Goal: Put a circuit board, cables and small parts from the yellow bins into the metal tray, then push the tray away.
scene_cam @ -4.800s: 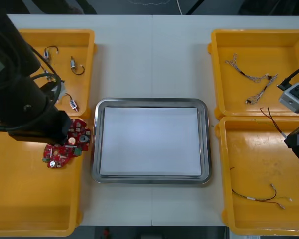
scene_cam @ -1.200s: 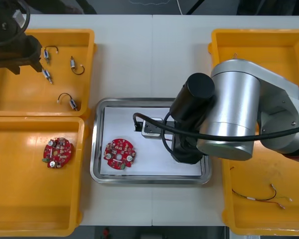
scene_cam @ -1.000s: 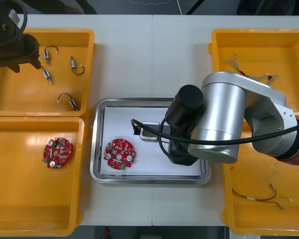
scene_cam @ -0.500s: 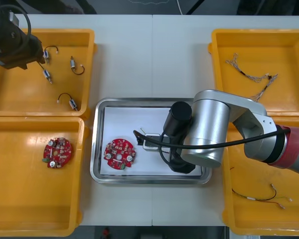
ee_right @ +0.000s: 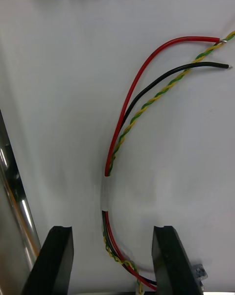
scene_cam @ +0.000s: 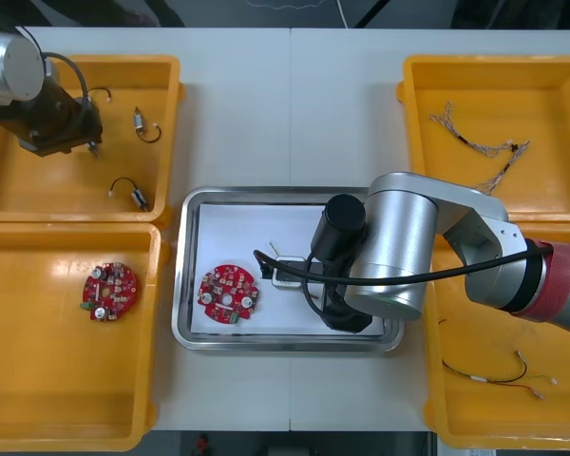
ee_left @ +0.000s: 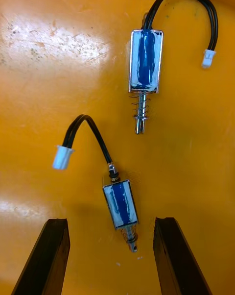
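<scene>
The metal tray (scene_cam: 184, 285), white inside, holds a round red circuit board (scene_cam: 227, 294). My right arm (scene_cam: 389, 256) reaches over the tray's near right part. Its gripper (ee_right: 115, 258) is open, fingers apart on either side of a red, black and yellow-green cable (ee_right: 120, 138) that lies loose on the white lining. My left arm (scene_cam: 47, 114) hangs over the far left yellow bin (scene_cam: 166, 66). The left gripper (ee_left: 112, 256) is open just above a small metal part (ee_left: 121, 207) with a black lead. A second small metal part (ee_left: 145, 69) lies beyond it.
A second circuit board (scene_cam: 109, 291) lies in the near left bin. Two more small metal parts (scene_cam: 141, 122) (scene_cam: 130, 193) lie in the far left bin. Twisted cables (scene_cam: 480, 144) rest in the far right bin, and a thin cable (scene_cam: 499, 375) in the near right bin.
The right gripper has opened and let the cable go onto the tray lining. The left arm has shifted right and slightly nearer over the far left bin.
</scene>
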